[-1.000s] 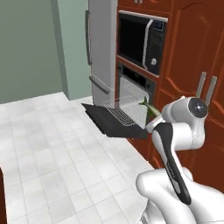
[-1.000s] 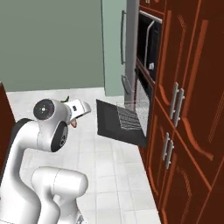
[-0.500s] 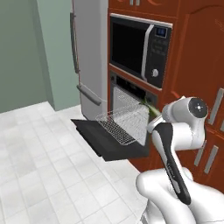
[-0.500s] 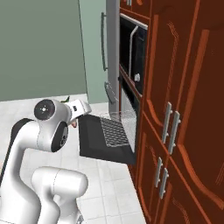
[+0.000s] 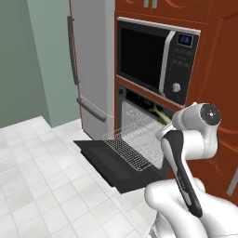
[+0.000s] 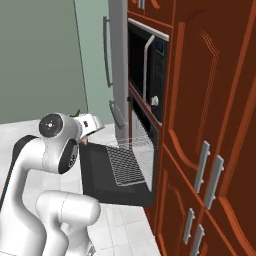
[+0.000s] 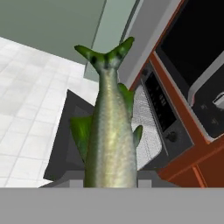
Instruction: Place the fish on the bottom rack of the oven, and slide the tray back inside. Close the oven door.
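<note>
My gripper [image 7: 110, 178] is shut on the fish [image 7: 109, 140], a greenish-grey fish whose forked tail points away from the hand. The fish hangs in the air, short of the oven [image 5: 139, 100] and above the floor side of the open oven door [image 7: 65, 144]. That door [image 5: 109, 165] lies flat as a black panel. The bottom rack [image 5: 132, 148], a silver wire grid, is pulled out over it. The same rack [image 6: 125, 162] and door [image 6: 107, 175] show in the right base view, with the fish [image 6: 76, 114] just above the gripper. The fish [image 5: 159, 116] peeks out behind the arm.
A microwave [image 5: 155, 56] with a blue display sits above the oven's dark control strip [image 7: 159, 105]. A grey refrigerator [image 5: 90, 69] stands left of the oven. Red-brown cabinet doors [image 6: 210, 125] line the right side. White floor tiles [image 5: 42, 176] lie to the left.
The whole picture has shifted: the base has driven closer to the oven, which now looms larger. The fish stays in the shut gripper and the arm keeps its pose.
</note>
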